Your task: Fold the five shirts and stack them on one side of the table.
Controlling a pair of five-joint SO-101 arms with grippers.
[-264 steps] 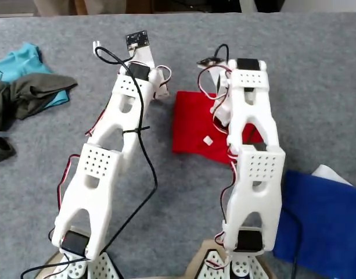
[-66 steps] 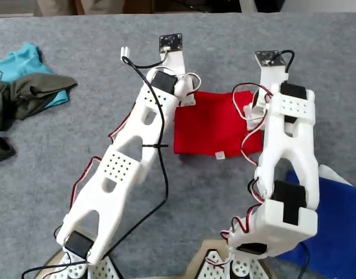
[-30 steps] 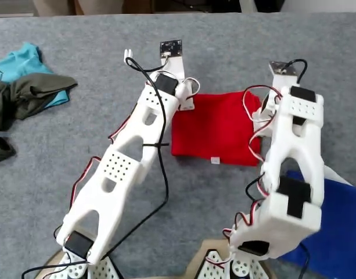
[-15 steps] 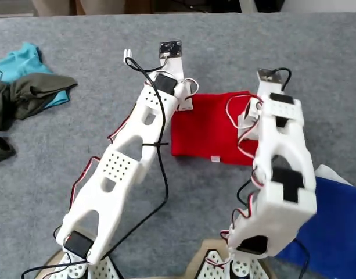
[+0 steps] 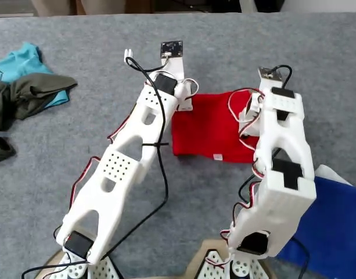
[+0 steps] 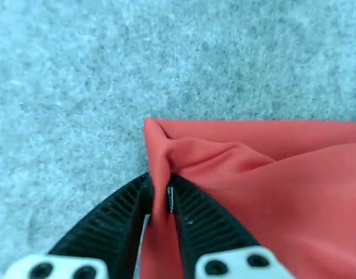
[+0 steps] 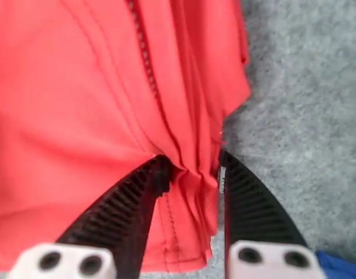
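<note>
The grey felt-covered table [image 5: 50, 163] spreads under everything. Two white arms stretch across it from the near edge, the left arm [image 5: 119, 168] angled towards the middle and the right arm [image 5: 279, 174] running almost straight up beside it.

At the near right corner lies a blue shirt [image 5: 328, 226], flat and partly under the right arm's base, with a white edge [image 5: 328, 172] peeking out at its far side.

The red shirt [image 5: 207, 128] lies in the middle of the table between the two wrists, folded into a rough rectangle. Its surface is mostly smooth and its near edge straight. The left corner is drawn up into a small ridge, and the right edge is gathered into several layered pleats with a line of stitching running along them.

At the far left edge, well apart from the arms, an olive shirt [image 5: 27, 96] lies crumpled over a teal shirt [image 5: 24, 61], and a small dark scrap [image 5: 0, 150] sits just beside them.

The left gripper [image 6: 169, 200] is pressed tight on the red shirt's raised corner fold, with the ribbed black fingers [image 6: 122, 215] meeting on the cloth. The right gripper [image 7: 192, 168] straddles the bunched right edge, with fabric filling the space between its fingers.

A small white label [image 5: 217, 156] sits on the red shirt's near edge.
</note>
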